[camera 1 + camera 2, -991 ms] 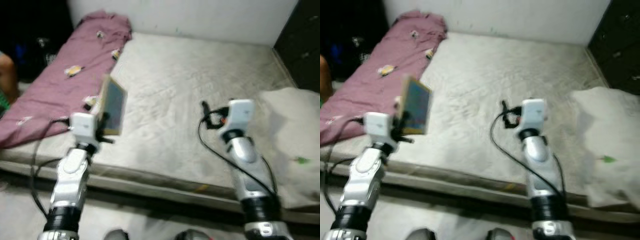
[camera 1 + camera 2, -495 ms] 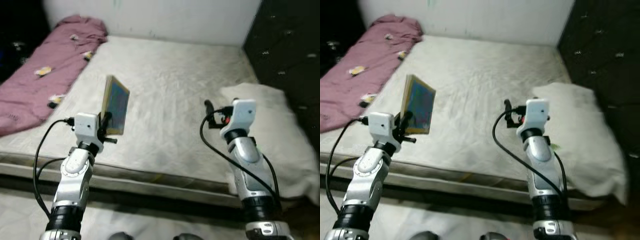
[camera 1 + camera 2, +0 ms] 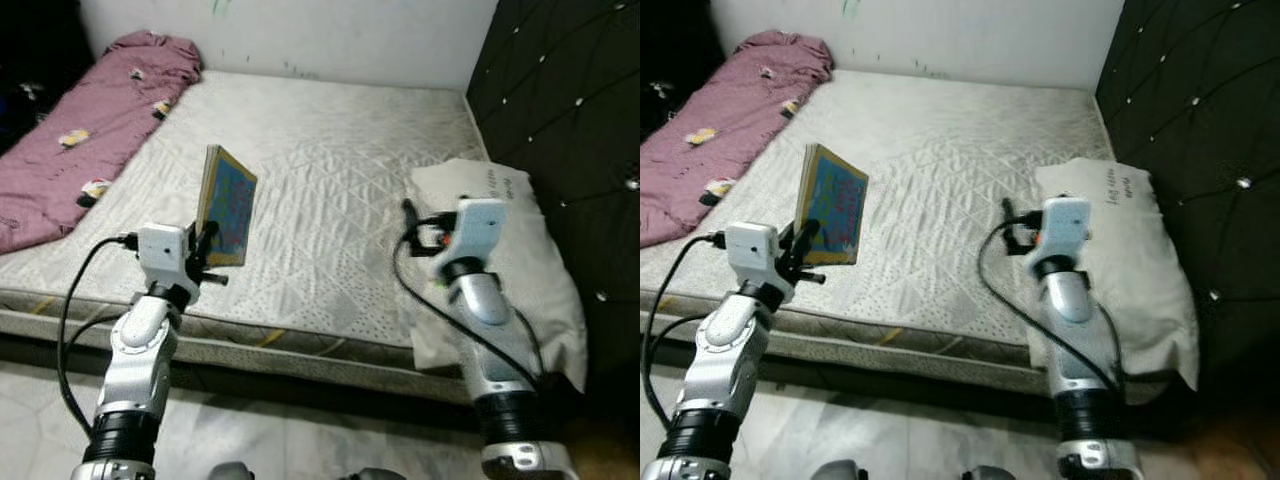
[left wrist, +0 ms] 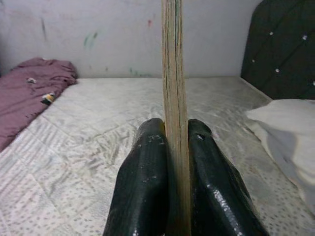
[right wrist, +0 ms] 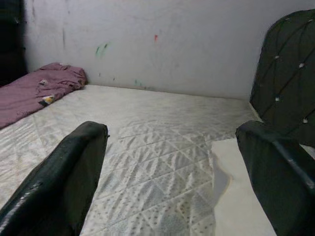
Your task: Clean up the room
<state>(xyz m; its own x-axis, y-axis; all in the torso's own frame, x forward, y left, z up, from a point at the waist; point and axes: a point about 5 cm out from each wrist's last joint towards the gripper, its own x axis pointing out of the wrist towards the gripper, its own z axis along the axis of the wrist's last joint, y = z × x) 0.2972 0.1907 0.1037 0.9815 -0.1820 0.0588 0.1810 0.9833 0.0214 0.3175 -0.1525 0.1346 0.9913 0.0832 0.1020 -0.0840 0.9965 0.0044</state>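
Nearby, pillow (image 3: 520, 250) beside headboard (image 3: 560, 130); blanket (image 3: 80, 140) opposite.

Bare quilted white mattress (image 3: 330, 170) against marked white wall (image 3: 300, 35). Dark tufted headboard (image 3: 560, 120) at right. White pillow (image 3: 520, 250) beside headboard; mauve blanket (image 3: 80, 140) along far-left edge. Pale marbled floor (image 3: 40, 400) below.
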